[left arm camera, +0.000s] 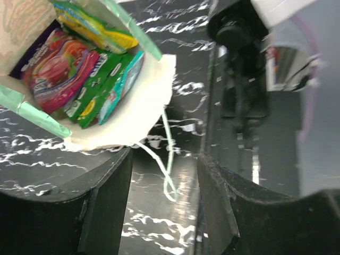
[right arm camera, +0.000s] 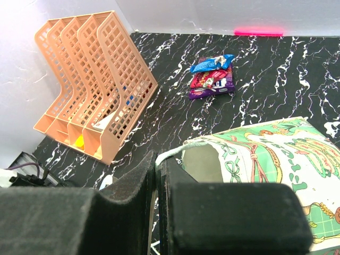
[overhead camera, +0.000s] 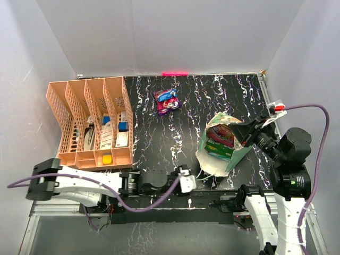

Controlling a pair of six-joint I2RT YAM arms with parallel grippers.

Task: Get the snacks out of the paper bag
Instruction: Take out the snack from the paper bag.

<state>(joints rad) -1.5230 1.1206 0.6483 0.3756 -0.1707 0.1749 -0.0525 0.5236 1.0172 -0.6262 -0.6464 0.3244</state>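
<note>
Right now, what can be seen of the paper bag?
The cream paper bag with green printed pictures lies on its side on the black marbled table, mouth open toward the near edge. Red, green, teal and yellow glossy packets sit inside. A thin white string handle trails onto the table. The right gripper, jaws shut, appears to pinch its rim.

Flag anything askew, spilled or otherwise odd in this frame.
The paper bag lies tipped on its side right of centre on the table, mouth gaping open, with several snacks inside and one string handle trailing onto the tabletop. The right tool pinches its rim.
</note>
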